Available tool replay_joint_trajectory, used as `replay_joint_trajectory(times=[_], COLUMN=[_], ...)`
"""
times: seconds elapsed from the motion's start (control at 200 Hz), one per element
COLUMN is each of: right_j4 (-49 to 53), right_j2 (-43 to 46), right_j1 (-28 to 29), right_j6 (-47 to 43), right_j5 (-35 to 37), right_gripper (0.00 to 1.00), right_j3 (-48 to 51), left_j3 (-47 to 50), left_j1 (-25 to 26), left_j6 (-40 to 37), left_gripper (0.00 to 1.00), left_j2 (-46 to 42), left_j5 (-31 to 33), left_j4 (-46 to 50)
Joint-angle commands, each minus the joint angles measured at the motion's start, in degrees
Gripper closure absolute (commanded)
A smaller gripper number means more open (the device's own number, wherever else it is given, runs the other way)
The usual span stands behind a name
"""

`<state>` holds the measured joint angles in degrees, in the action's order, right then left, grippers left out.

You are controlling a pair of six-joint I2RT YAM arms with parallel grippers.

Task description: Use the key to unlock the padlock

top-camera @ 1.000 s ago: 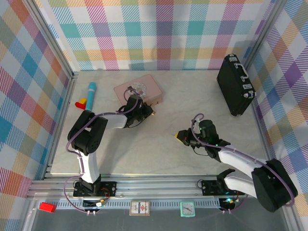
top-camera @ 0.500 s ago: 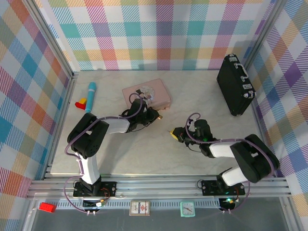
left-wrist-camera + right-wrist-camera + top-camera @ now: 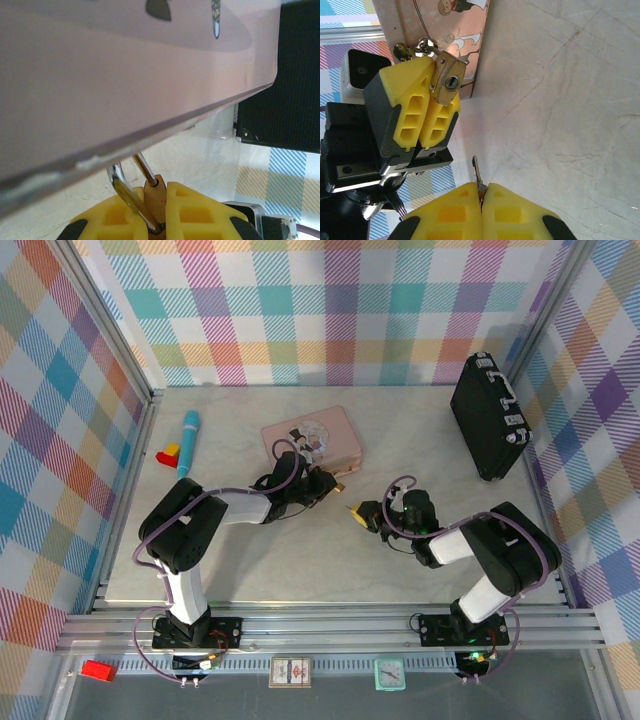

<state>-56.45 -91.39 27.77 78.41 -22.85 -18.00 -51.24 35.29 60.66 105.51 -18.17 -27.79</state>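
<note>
Padlock (image 3: 341, 478): sits near mid-desk, clamped in the left gripper (image 3: 336, 481).

Along the left edge: teal marker (image 3: 188, 428), lying lengthwise toward the far edge, with a red-and-yellow block (image 3: 168, 453) just beside its near end.

Further right, toward the far edge: pink tin (image 3: 312, 436), flat on the desk (image 3: 400, 560), picture lid up.

Just off the tin's near right corner: left gripper, yellow fingers (image 3: 112, 217) closed tight on the padlock's brass body. Silver shackle sticks out past the fingertips toward the tin. Padlock very close to the tin, contact impossible to tell. Seen from the right wrist: keyhole end of the padlock turned outward, facing the right gripper, yellow fingers pinching the body from both sides.

A little further right and nearer the front edge: right gripper (image 3: 360, 514), jaws pressed together on the key (image 3: 477, 172). Thin dark blade pokes out beyond the fingertips, aimed roughly toward the padlock. Key and padlock apart, not touching, with a strip of bare desk between them.

Near the far right corner: black case (image 3: 487, 415), well apart from both grippers.
</note>
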Motion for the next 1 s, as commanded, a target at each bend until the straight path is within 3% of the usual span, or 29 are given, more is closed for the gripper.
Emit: replay_joint_trajectory(times=[0.0,0.435,0.735,0.995], right_j4=[-3.26,-9.46,-21.67,-21.82], right_j2=[-0.92,-7.87,-15.84,-14.43], right_j1=[-1.84,-5.27,-6.09,-6.92], right_j6=[-1.26,-0.39,3.51,3.04], right_j5=[-0.44,-5.97,-6.90,-6.68], right_gripper=[1.00,1.00,1.00,1.00], right_j3=[-0.11,-3.83,-4.00,-2.14], left_j3=[1.71,2.42,1.52,1.70], left_j1=[2.42,3.32,3.97,4.17], left_j6=[7.63,9.42,9.95,10.09], left_gripper=[1.00,1.00,1.00,1.00], left_j2=[-0.35,0.17,0.22,0.48], left_j5=[-8.90,-8.58,-7.60,-6.73], left_j4=[-0.38,-3.01,-2.80,-2.53])
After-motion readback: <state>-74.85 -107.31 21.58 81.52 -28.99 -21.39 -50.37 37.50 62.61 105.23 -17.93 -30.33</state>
